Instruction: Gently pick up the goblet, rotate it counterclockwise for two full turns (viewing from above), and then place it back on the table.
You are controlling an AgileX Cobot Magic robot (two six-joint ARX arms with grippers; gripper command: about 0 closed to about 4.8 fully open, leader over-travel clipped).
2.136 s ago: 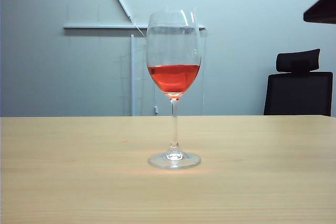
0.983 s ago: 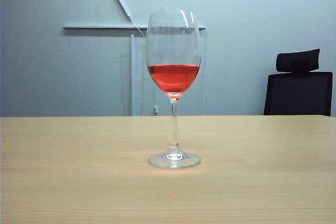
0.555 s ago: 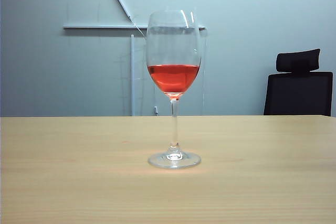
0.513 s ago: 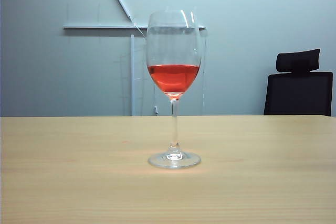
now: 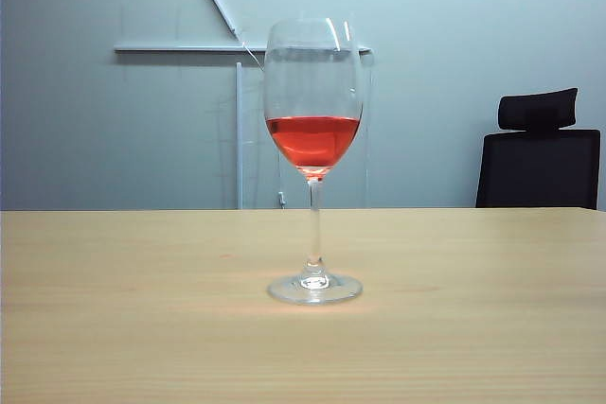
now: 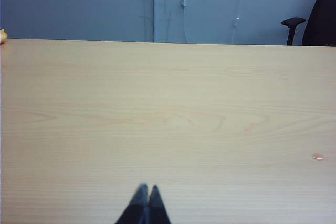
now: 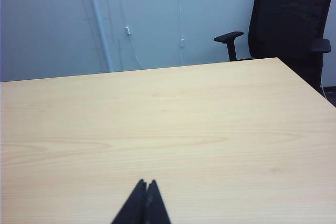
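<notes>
The goblet [image 5: 313,139] stands upright on the pale wooden table [image 5: 114,309] in the exterior view, its foot flat on the wood and red liquid in the lower bowl. No arm or gripper shows in that view. In the left wrist view my left gripper [image 6: 146,187] is shut with nothing in it, its dark tips together over bare table [image 6: 168,108]. My right gripper [image 7: 146,182] is likewise shut and empty above the table [image 7: 173,129]. The goblet is out of sight in both wrist views.
A black office chair [image 5: 540,153] stands behind the table's far right; the same chair [image 7: 291,14] appears in the right wrist view. A grey wall with a whiteboard frame [image 5: 237,130] is behind. A small orange thing [image 6: 2,36] sits at the table's far edge.
A dark arm part at the exterior view's upper right corner two seconds ago has gone out of view. The goblet has not moved.
</notes>
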